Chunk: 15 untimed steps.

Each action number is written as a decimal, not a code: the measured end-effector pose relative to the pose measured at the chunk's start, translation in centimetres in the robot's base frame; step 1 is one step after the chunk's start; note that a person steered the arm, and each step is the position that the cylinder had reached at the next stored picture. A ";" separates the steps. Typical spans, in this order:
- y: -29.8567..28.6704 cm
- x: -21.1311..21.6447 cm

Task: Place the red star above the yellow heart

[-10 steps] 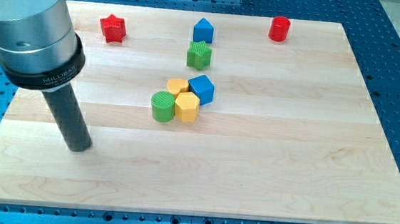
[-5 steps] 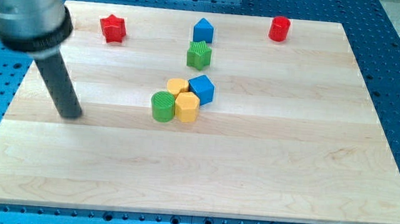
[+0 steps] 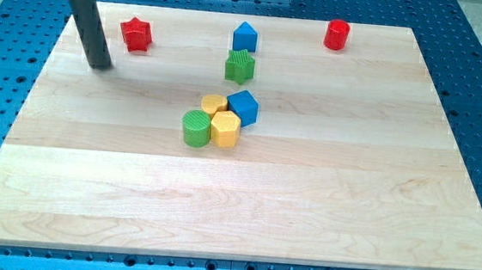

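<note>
The red star lies near the board's top left. The yellow heart sits in a tight cluster at the board's middle, touching the yellow hexagon, the green cylinder and the blue cube. My tip rests on the board just left of and slightly below the red star, with a small gap between them. The star is well up and to the left of the heart.
A green star-shaped block stands above the cluster, a blue house-shaped block above that. A red cylinder sits near the top right. The wooden board lies on a blue perforated table.
My tip has moved from the board's left middle up toward the view's top, ending beside the red star. No block has moved.
</note>
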<state>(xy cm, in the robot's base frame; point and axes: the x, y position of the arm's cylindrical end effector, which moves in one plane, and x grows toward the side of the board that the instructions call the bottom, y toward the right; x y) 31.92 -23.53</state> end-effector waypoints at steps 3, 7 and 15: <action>6.0 -6.4; 10.7 0.1; 14.3 5.2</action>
<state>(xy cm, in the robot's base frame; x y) 37.08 -9.27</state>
